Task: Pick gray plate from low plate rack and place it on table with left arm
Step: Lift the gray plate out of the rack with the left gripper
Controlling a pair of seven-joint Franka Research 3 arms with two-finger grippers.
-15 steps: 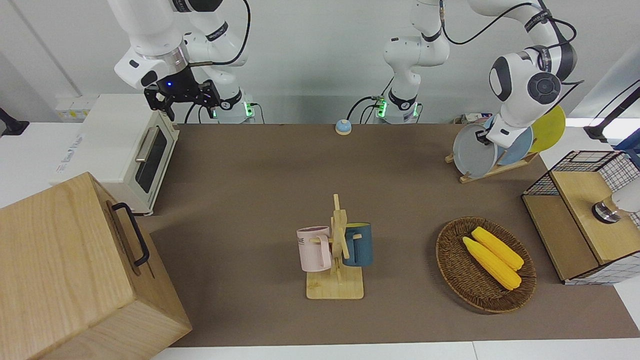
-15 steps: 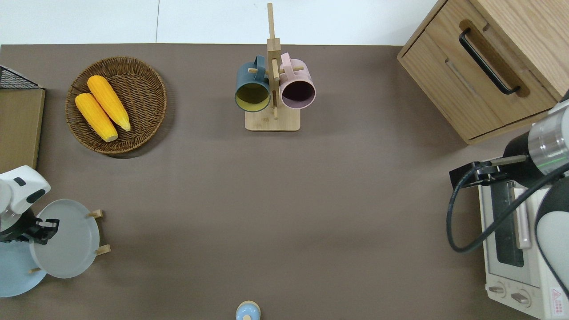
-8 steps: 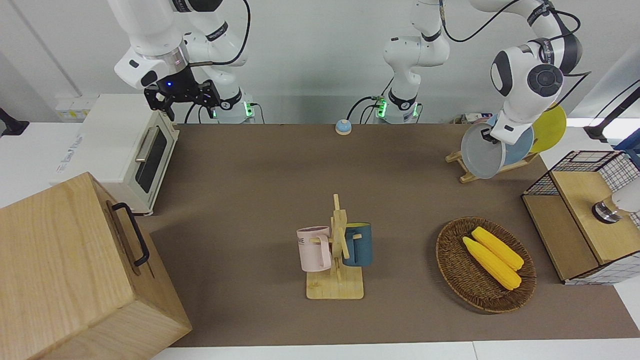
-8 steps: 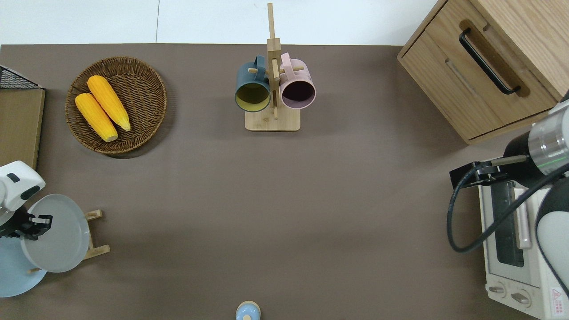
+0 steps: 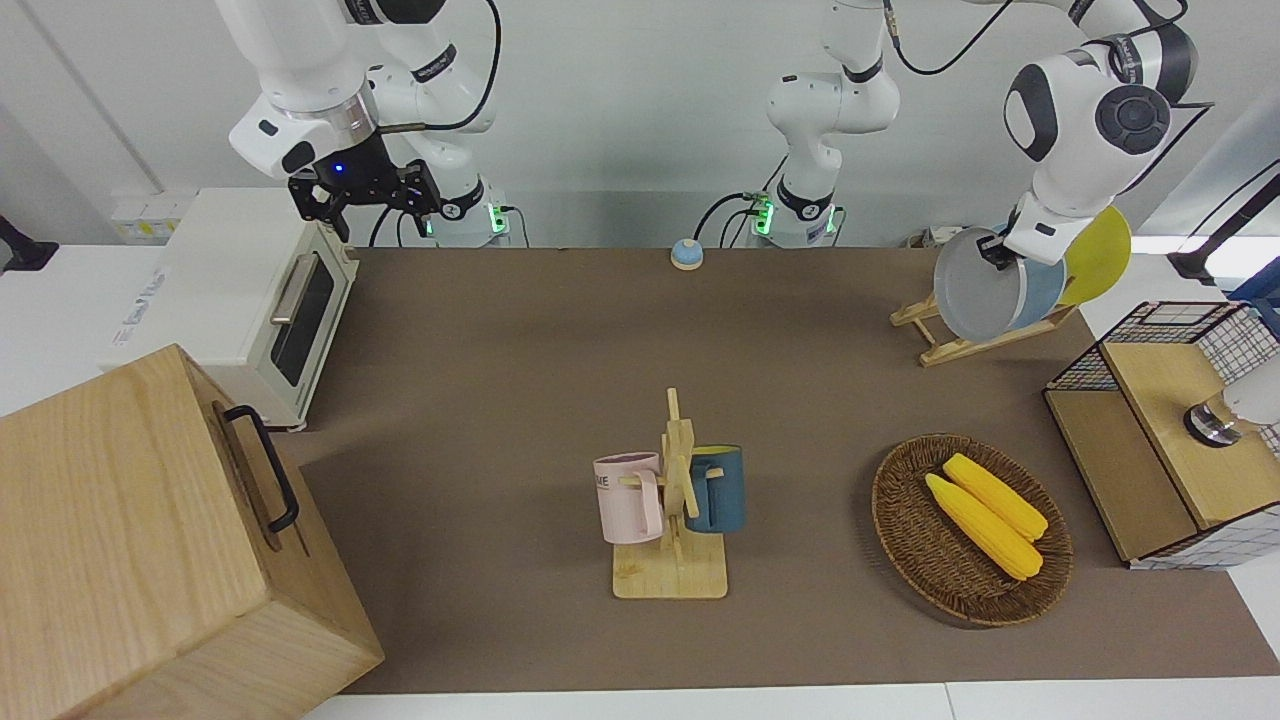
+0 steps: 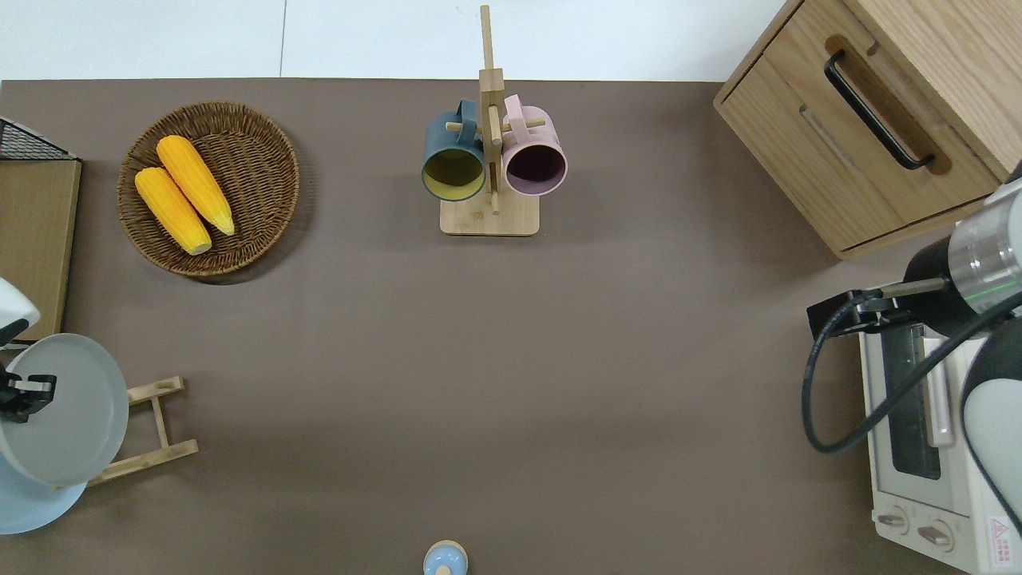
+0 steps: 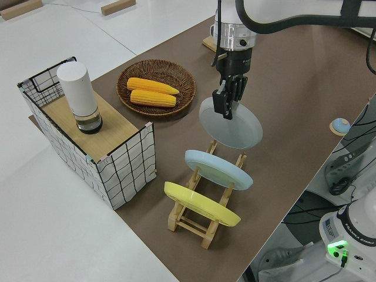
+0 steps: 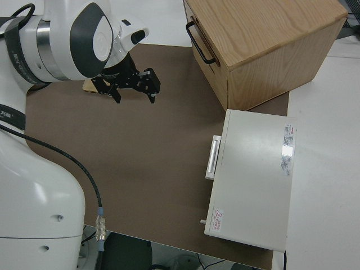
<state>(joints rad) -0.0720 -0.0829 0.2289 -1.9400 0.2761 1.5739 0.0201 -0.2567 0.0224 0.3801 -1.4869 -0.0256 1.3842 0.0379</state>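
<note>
My left gripper (image 5: 996,250) is shut on the upper rim of the gray plate (image 5: 973,285). It holds the plate tilted in the air over the low plate rack (image 5: 958,346), clear of the pegs. The overhead view shows the gray plate (image 6: 70,409) over the rack (image 6: 152,431), with the gripper (image 6: 24,389) at its edge. In the left side view the gripper (image 7: 224,103) holds the plate (image 7: 232,124) above the rack (image 7: 200,222). The rack stands on the brown table (image 5: 500,340). My right gripper (image 5: 365,195) is parked and open.
A light blue plate (image 7: 217,169) and a yellow plate (image 7: 200,204) stay in the rack. A wicker basket with corn (image 5: 970,525), a wire basket with a wooden box (image 5: 1170,430), a mug tree (image 5: 672,500), a bell (image 5: 686,254), a toaster oven (image 5: 250,300) and a wooden cabinet (image 5: 150,540) stand around.
My left gripper has lifted the gray plate up out of the rack and carried it toward the left arm's end of the table. The rack's emptied pegs now show. The right arm has not moved.
</note>
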